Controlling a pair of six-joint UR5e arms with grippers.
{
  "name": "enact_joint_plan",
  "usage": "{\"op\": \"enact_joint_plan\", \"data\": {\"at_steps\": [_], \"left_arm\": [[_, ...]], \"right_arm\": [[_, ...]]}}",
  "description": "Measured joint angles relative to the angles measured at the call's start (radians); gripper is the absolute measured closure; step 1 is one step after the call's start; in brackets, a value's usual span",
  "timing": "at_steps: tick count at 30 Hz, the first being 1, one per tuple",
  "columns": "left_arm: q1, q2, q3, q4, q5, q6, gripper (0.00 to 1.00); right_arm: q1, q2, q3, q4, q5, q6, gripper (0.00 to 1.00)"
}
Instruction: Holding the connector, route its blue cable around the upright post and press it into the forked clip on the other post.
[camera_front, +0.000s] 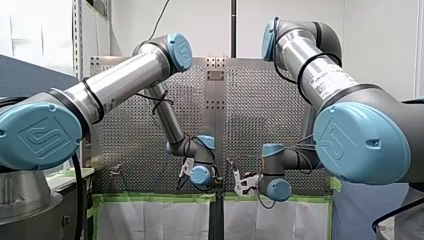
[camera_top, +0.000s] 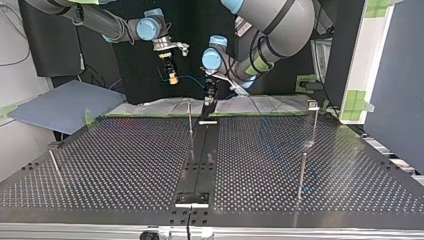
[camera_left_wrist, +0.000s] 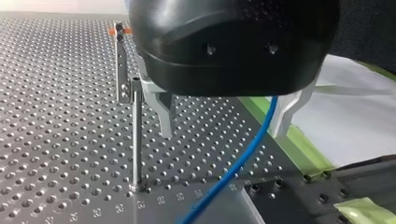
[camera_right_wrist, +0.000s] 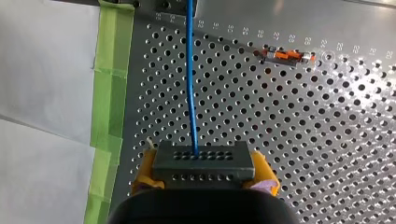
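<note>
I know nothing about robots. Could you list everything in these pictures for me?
perforated table: one, dark metal, under everything.
connector: one, dark grey, clamped in my right gripper.
blue cable: one, blue, from the connector, passing between the fingers of my left gripper.
upright post: one, metal, beside my left gripper.
bracket: one, metal with orange top, on top of the upright post.
green tape: strips, green, along the table's edge.
flat board: one, blue-grey, beside the table at the top view's left.
my left gripper: one, black, open.
my right gripper: one, yellow pads, shut on the connector.
</note>
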Motion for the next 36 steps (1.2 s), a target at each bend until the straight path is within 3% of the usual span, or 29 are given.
{"op": "enact_joint_plan", "data": {"at_steps": [4,5,6,8,9,10,11,12,13,23,36], "left_arm": [[-0.001,0.000,0.001,0.000,-0.001,-0.007,0.02],[-0.001,0.000,0.001,0.000,-0.002,-0.008,0.12],[-0.001,0.000,0.001,0.000,-0.003,-0.009,0.12],[-0.001,0.000,0.001,0.000,-0.004,-0.012,0.46],[-0.001,0.000,0.001,-0.001,-0.004,-0.015,0.46],[-0.001,0.000,0.001,0.000,-0.005,-0.018,0.54],[-0.001,0.000,0.001,0.000,-0.005,-0.021,0.85],[-0.001,0.000,0.001,0.000,-0.007,-0.025,0.85],[-0.001,0.000,0.001,0.000,-0.009,-0.029,1.00],[0.007,0.000,0.001,0.006,-0.040,-0.077,1.00],[0.003,0.000,0.002,0.085,-0.057,-0.144,1.00]], "right_arm": [[0.000,0.000,0.000,0.001,0.000,-0.001,1.00],[0.001,0.000,0.000,0.001,0.000,-0.001,1.00],[0.001,0.000,0.000,0.001,0.000,-0.001,1.00],[0.001,0.000,0.000,0.001,0.000,-0.001,1.00],[0.002,0.000,0.000,0.001,0.000,-0.001,1.00],[0.002,0.000,0.000,0.001,0.000,-0.001,1.00],[0.002,0.000,0.000,0.001,0.000,-0.001,1.00],[0.002,0.000,0.000,0.001,0.000,-0.001,1.00],[0.002,0.000,0.000,0.001,0.000,-0.001,1.00],[0.002,0.000,-0.001,0.001,0.000,-0.002,1.00],[-0.003,0.000,-0.014,0.006,0.001,-0.003,1.00]]}}
